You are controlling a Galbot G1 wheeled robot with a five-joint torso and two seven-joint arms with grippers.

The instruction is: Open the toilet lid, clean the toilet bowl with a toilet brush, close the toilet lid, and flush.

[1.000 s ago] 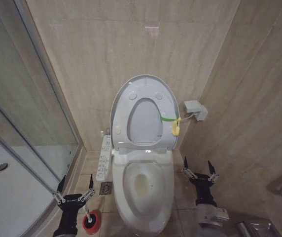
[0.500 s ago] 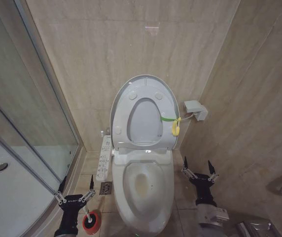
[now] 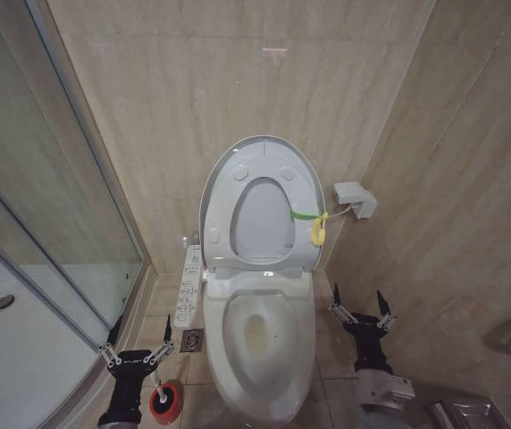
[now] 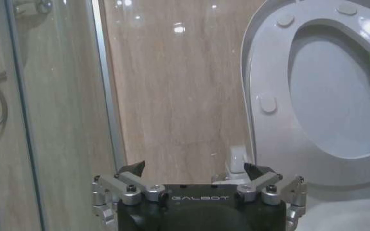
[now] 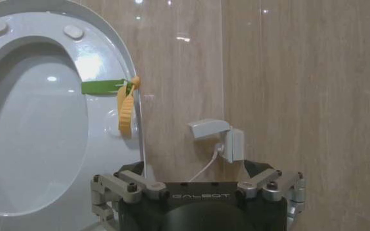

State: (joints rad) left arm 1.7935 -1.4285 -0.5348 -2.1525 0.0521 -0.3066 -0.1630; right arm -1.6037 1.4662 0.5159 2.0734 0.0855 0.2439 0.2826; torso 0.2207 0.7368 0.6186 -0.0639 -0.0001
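Left end effector [image 3: 137, 340] (fingers spread) hangs beside toilet bowl [image 3: 269, 380] rim.

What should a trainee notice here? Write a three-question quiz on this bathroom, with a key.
1. True or false: the toilet lid is down over the toilet bowl.
2. The red holder stands on the floor at the bowl's: A) robot's left, B) robot's right.
3. Fill in: the left pincer and the right pincer both have their fingers ____.
Key: 1 false, it is raised; 2 A; 3 open.
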